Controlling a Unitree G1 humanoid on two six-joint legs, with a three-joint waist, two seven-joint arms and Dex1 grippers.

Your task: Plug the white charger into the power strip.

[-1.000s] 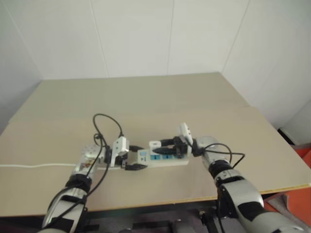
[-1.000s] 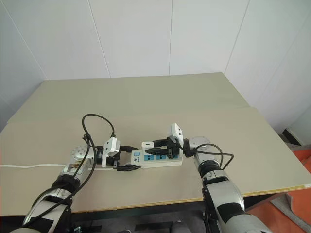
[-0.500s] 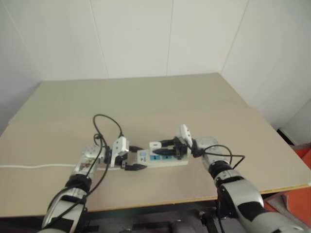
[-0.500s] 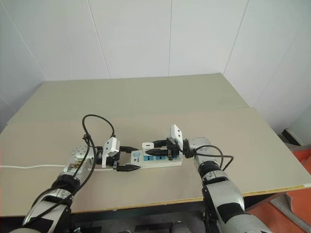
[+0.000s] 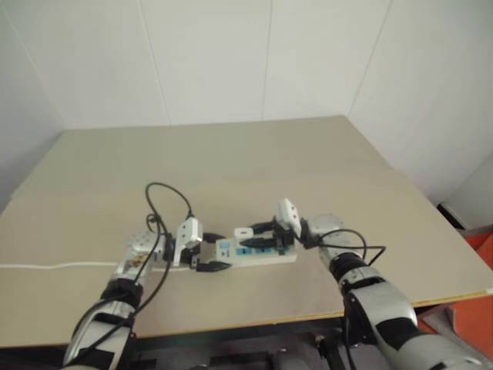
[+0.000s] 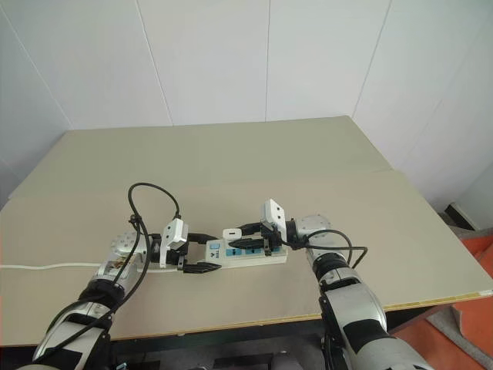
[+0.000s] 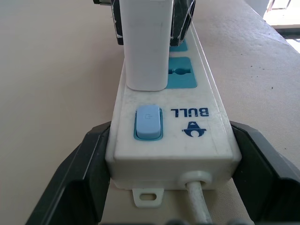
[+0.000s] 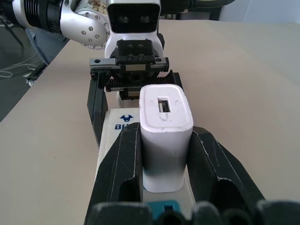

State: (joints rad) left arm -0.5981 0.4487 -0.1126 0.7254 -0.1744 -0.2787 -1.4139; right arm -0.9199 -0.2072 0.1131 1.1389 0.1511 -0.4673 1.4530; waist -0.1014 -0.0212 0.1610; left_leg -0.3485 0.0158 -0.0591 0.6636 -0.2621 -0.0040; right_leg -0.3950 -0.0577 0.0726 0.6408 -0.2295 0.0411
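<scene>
The power strip point(image 6: 248, 252) lies flat on the tan table point(image 6: 231, 154), switch end toward my left arm. My left gripper point(image 7: 171, 154) is shut on that end, one black finger point(image 7: 77, 173) on each long side, beside the blue switch point(image 7: 148, 123). The white charger point(image 8: 165, 124) stands upright on the socket nearest the switch, its base against the strip's face point(image 7: 146, 70); its prongs are hidden. My right gripper point(image 8: 165, 150) is shut on the charger's two sides, reaching in from the strip's other end.
The strip's white cord point(image 6: 46, 267) runs off toward the table's left edge. A black cable point(image 6: 154, 202) loops above my left wrist. The table's front edge point(image 6: 254, 322) runs close below both arms. A seam point(image 6: 231, 181) crosses the table behind the strip.
My right gripper has tipped slightly with the charger in it. The left gripper and the strip have stayed where they were.
</scene>
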